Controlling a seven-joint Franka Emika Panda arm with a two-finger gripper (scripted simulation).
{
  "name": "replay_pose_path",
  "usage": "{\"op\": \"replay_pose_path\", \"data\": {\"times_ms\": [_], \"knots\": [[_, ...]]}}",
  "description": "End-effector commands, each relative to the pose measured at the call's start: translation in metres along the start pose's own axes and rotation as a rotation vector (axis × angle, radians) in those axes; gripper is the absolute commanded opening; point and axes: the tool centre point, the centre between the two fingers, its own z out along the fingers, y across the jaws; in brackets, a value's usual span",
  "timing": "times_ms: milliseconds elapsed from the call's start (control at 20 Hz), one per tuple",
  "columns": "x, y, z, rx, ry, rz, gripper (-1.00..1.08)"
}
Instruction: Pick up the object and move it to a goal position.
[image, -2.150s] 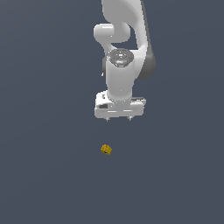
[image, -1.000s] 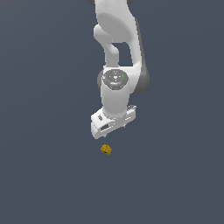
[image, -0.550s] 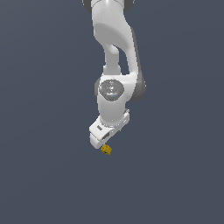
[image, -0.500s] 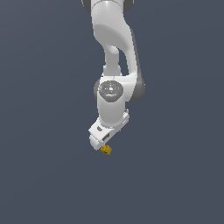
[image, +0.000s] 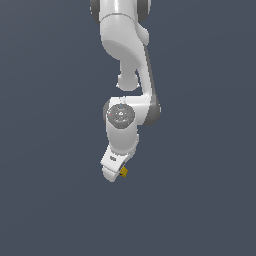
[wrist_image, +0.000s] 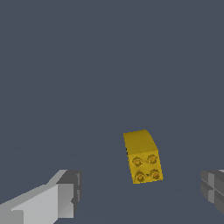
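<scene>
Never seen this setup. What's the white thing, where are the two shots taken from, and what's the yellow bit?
These are simulator renders, not photos. The white jointed thing is a single robot arm reaching down toward a plain dark grey surface. One picture is from a camera off the arm that sees the whole scene. The other is from a camera on the wrist, looking past the arm's own pincer; the grey pieces at either side are its two fingers. The yellow bit is a small blocky object with four round studs on one face. It lies on the surface between the spread fingers, with clear gaps on both sides. Nothing is held: the pincer is open around the object. In the exterior view the object peeks out beside the pincer's tip.
</scene>
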Motion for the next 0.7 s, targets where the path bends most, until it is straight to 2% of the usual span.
{"op": "replay_pose_path", "data": {"times_ms": [0, 300, 650], "knots": [[-0.001, 0.004, 0.005, 0.000, 0.001, -0.054, 1.00], [-0.003, 0.012, 0.014, -0.001, 0.002, -0.140, 1.00], [-0.004, 0.015, 0.018, -0.001, 0.003, -0.180, 1.00]]}}
